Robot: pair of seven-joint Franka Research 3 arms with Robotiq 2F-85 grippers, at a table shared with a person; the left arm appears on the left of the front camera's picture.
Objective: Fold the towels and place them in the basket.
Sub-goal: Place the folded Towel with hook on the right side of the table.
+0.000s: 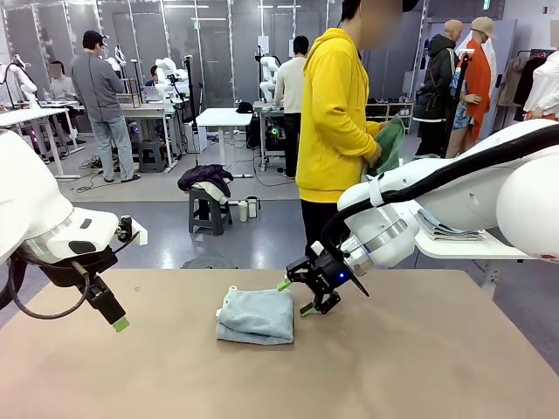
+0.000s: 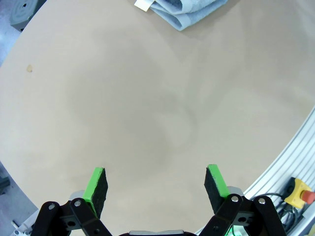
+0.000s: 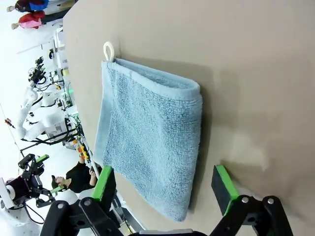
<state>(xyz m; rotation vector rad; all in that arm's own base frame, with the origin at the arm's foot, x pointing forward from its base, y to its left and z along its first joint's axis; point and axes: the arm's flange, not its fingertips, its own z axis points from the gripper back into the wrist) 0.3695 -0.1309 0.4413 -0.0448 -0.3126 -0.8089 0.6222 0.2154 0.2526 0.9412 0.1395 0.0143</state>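
Folded grey-blue towel [image 1: 256, 316] just left of the right gripper [image 1: 295, 297] and its spread jaws, seemingly longer left to right; left gripper [image 2: 155, 171], also spread, well apart at near left.

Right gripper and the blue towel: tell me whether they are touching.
Cannot tell. In the right wrist view the open right gripper straddles the towel edge, but neither contact nor a gap is plain.
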